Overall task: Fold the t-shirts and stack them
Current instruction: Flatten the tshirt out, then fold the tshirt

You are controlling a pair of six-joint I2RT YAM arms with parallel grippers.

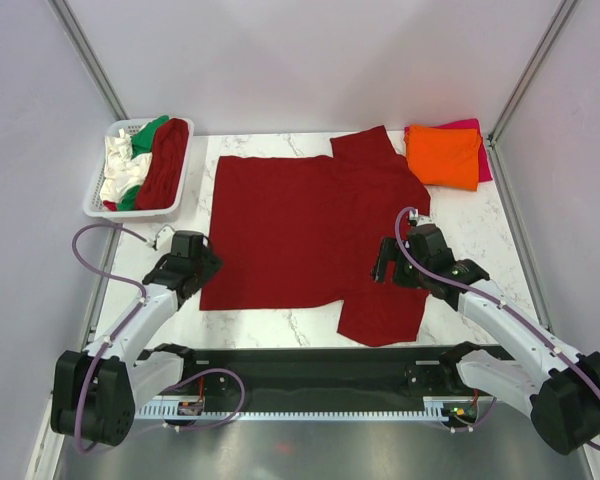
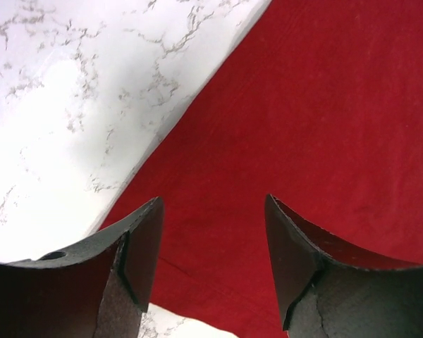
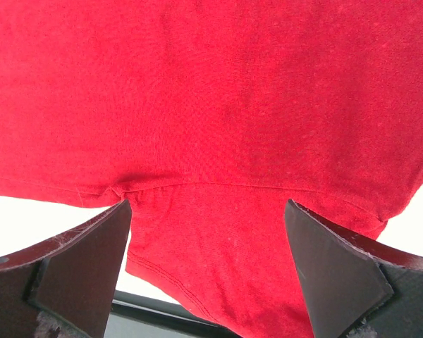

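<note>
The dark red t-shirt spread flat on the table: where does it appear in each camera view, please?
Top external: the spread dark red t-shirt covers the table's centre.
Left wrist: its edge and corner fill the right side.
Right wrist: its body fills the top, with the near sleeve below.
Shared landmark: the white marble table bordering the cloth.

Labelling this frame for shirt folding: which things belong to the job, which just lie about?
Job: spread dark red t-shirt, orange t-shirt, magenta-pink t-shirt, white t-shirt, green t-shirt, crumpled dark red t-shirt.
Lying about: white lattice basket, marble table.
</note>
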